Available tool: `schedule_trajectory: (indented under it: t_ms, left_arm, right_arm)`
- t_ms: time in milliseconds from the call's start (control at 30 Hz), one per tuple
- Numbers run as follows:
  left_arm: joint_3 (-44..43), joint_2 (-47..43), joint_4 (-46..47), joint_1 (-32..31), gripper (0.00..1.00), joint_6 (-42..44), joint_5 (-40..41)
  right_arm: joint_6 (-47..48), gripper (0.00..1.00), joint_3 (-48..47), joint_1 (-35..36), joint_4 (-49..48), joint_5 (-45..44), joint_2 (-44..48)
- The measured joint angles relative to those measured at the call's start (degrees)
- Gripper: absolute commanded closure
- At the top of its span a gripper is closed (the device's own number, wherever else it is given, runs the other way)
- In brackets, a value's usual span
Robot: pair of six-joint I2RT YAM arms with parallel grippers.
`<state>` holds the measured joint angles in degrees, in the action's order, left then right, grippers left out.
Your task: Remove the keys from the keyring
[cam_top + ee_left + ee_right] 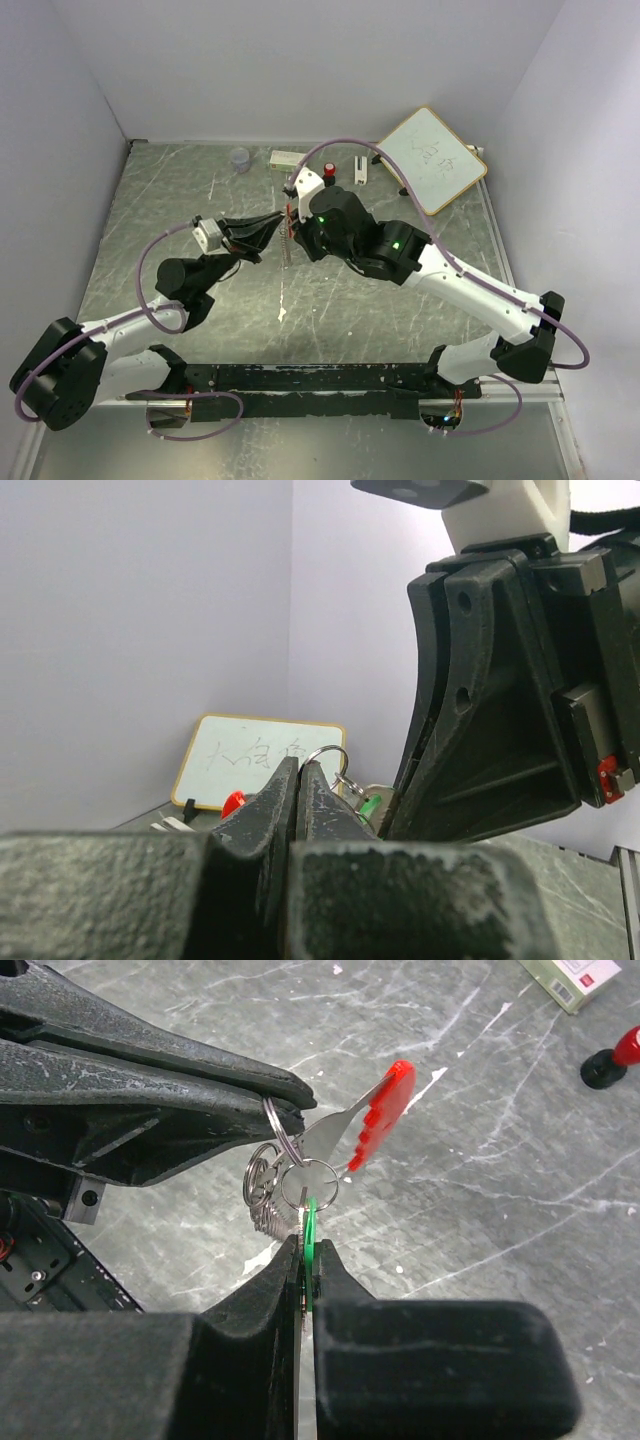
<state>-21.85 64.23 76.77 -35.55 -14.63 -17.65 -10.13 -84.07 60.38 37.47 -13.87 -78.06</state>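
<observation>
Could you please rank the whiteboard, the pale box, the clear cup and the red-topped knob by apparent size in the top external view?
1. Whiteboard, clearly largest.
2. Pale box, only slightly bigger than the cup; too close to be sure.
3. Clear cup.
4. Red-topped knob, smallest.

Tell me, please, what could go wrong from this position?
The right tool holds the green key right at its fingertips, so a pull might slip it. The left tool pinches a single loop of the keyring at its very tips; it could pop free. The red key dangles loose and may tangle.
</observation>
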Motion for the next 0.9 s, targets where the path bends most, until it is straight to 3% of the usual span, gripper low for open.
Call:
schedule_trajectory:
  t_ms: [300, 900]
  left_arm:
    - [2.49, 3.54, 9.22, 0.0, 0.93, -3.32, 2.27]
    - [4.13, 2.51, 10.01, -0.07, 0.93, -3.41, 8.59]
  right_arm:
    - [-0.24, 1.0, 2.14, -0.02, -5.11, 4.15, -1.36]
    - [-0.44, 1.0, 2.47, -0.28, -8.9, 9.29, -2.69]
